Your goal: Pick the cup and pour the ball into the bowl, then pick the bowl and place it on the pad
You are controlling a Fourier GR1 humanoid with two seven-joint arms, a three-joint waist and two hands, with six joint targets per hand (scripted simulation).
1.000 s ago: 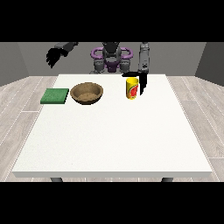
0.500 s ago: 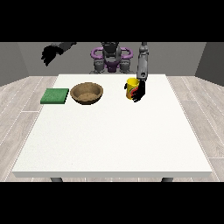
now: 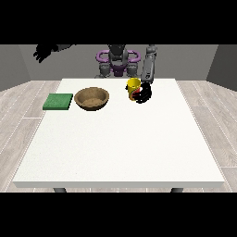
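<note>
Cup [image 3: 133, 85]: yellow, upper centre of frame, gripped by the hand at the view's right [image 3: 143, 94].
Other hand [image 3: 42, 52]: upper left, raised, fingers spread open.

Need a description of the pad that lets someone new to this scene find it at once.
Start at the white table and look along its far edge, toward the robot. At the view's left end of that row lies the pad, just left of the brown bowl. It is the only flat green square; the bowl is round and the yellow cup stands upright.
</note>
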